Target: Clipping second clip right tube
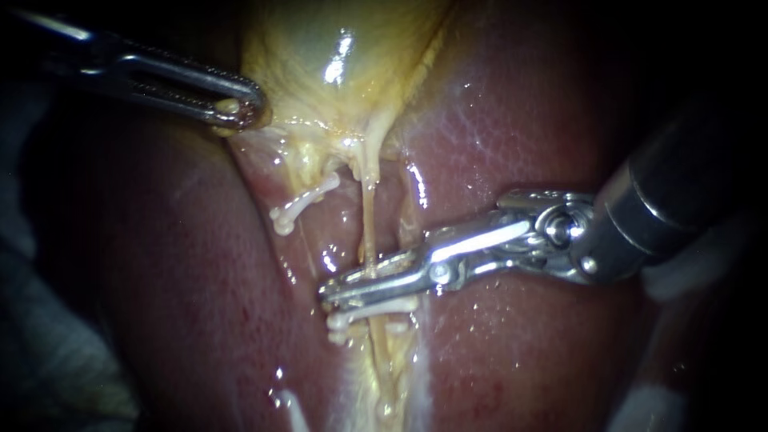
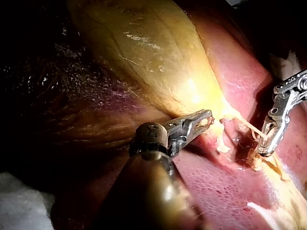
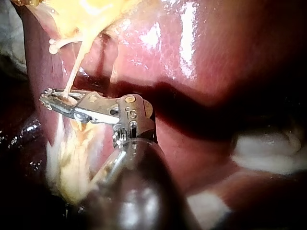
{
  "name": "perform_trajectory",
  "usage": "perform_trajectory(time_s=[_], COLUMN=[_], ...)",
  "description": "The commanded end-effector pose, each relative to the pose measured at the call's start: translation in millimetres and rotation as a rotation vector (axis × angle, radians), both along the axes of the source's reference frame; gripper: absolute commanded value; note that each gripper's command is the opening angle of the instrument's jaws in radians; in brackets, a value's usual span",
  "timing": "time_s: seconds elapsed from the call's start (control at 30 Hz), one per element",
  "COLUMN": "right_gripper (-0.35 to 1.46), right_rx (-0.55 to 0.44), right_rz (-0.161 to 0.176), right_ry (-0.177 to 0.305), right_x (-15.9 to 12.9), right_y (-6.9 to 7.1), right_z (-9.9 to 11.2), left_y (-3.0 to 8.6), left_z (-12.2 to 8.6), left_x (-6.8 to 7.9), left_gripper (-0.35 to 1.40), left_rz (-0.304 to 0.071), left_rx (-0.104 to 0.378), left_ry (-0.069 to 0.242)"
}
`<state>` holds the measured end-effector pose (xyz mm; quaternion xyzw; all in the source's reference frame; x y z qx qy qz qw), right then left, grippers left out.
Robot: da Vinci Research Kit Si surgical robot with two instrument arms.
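1. Endoscope view. Your left instrument [image 1: 240, 112] comes in beside the gallbladder [image 1: 320, 48] and bites its lower edge. Its jaws are closed on a small fold of that yellow tissue. From the gallbladder's narrow end the right tube [image 1: 368, 216] runs away as a thin pale strand over the liver [image 1: 520, 104]. Your right instrument [image 1: 332, 292] lies across this strand, well away from the gallbladder. Its jaws are drawn almost together, one on each side of the tube, and pinch it between them. A seated clip [image 1: 372, 308] sits on the same tube, just beyond the jaws on the side away from the gallbladder. A side clip [image 1: 300, 206] lies nearer the gallbladder, off to the side where your left instrument holds.

2. Left wrist view. Your left instrument [image 2: 204, 120] has its jaws closed on tissue at the tapering end of the gallbladder [image 2: 153, 57]. Ahead of it the right tube [image 2: 249, 127] stretches from the gallbladder into the jaws of your right instrument [image 2: 266, 143].

3. Right wrist view. Your right instrument [image 3: 50, 100] shows both jaws close together around the right tube [image 3: 74, 72]. The tube comes down taut from the gallbladder [image 3: 91, 12] ahead. The glistening liver [image 3: 216, 57] lies beside the jaws.
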<state>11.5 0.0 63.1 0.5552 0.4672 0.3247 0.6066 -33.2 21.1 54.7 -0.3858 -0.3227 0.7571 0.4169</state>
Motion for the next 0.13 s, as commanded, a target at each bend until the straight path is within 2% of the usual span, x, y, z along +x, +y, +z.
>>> perform_trajectory(time_s=[0.03,0.13], right_gripper=[-0.35,-0.35], right_rx=[-0.001,-0.001], right_rz=[0.0,0.0], right_ry=[0.0,0.0], right_x=[0.0,0.0], right_y=[-0.1,0.0], right_z=[0.1,0.2], left_y=[0.0,0.0], left_z=[0.0,0.0], left_x=[0.0,0.0], left_gripper=[-0.35,-0.35], left_rz=[0.0,0.0], left_rx=[0.0,0.0], left_ry=[0.0,0.0])
